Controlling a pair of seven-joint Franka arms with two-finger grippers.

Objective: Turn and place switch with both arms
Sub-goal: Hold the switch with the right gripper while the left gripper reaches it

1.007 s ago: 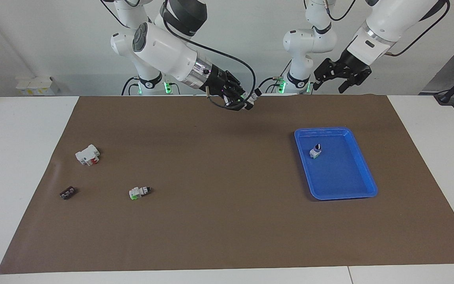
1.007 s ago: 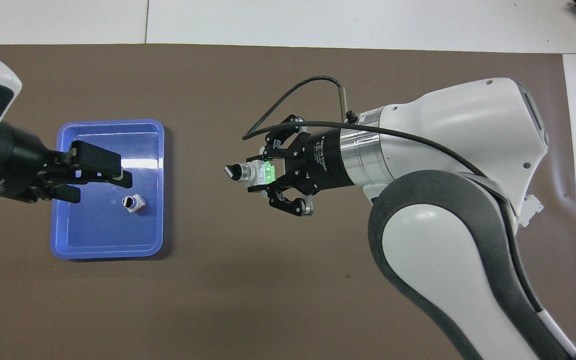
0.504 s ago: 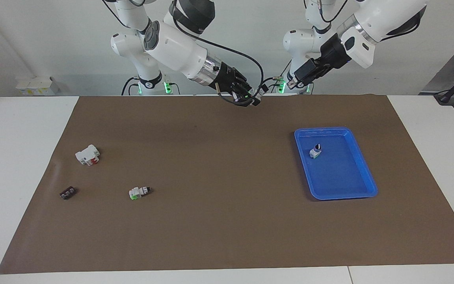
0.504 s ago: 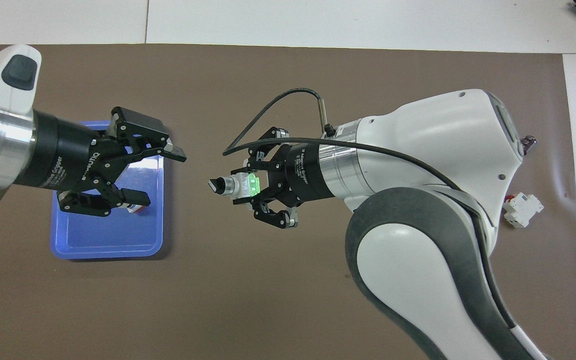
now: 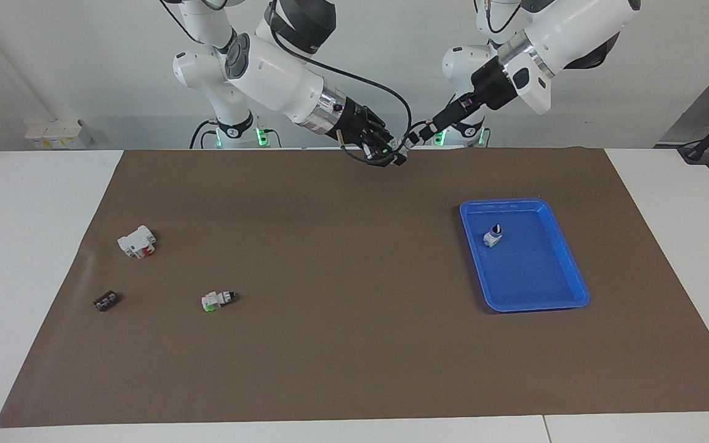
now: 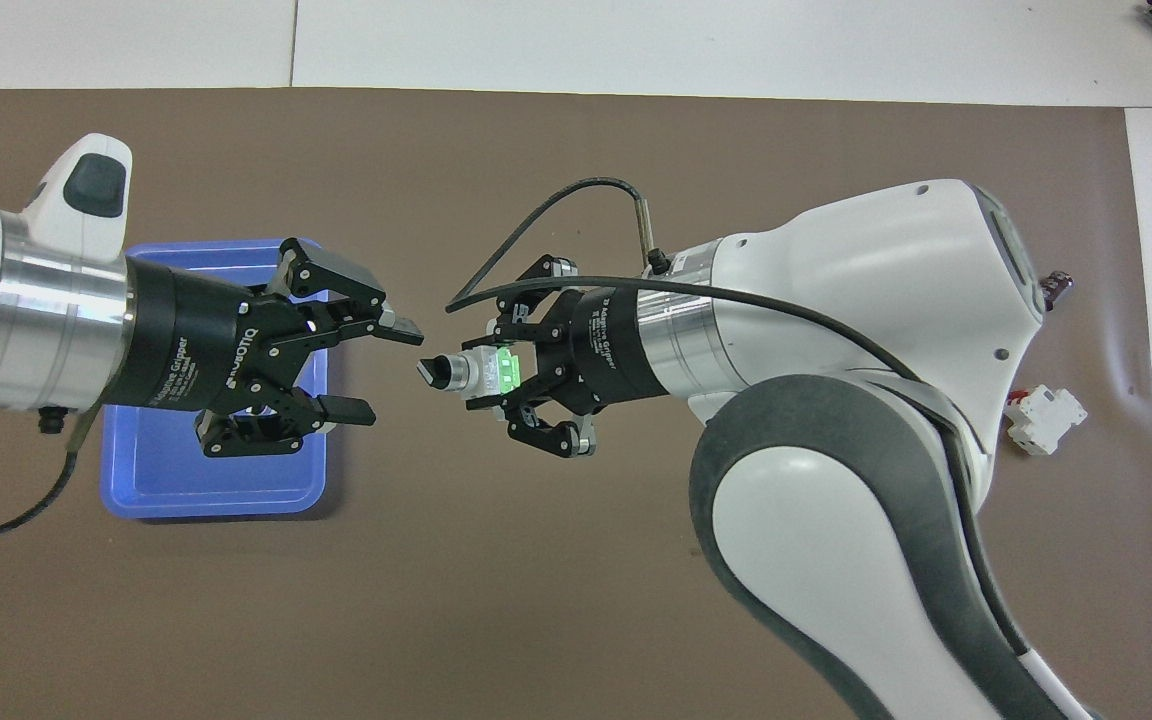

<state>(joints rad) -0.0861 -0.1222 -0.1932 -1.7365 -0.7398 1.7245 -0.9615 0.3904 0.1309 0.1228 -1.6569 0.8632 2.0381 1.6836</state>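
My right gripper (image 6: 498, 376) is up over the mat's middle, shut on a switch (image 6: 474, 371). The green part sits between its fingers and the black knob points toward the left arm's end of the table. In the facing view the right gripper (image 5: 387, 151) and its switch (image 5: 400, 148) hang above the mat's edge nearest the robots. My left gripper (image 6: 383, 368) faces the knob at the same height, open, with a small gap between them. From the facing view the left gripper (image 5: 423, 131) comes in slanting down toward the switch.
A blue tray (image 5: 551, 298) at the left arm's end holds a second switch (image 5: 493, 236). Toward the right arm's end lie a third switch (image 5: 217, 299), a white block with a red part (image 5: 136, 242) and a dark strip (image 5: 106, 301).
My left gripper has swung from over the tray toward the held switch's knob, and its jaws have narrowed. The right gripper shifted slightly toward it early on, then held still.
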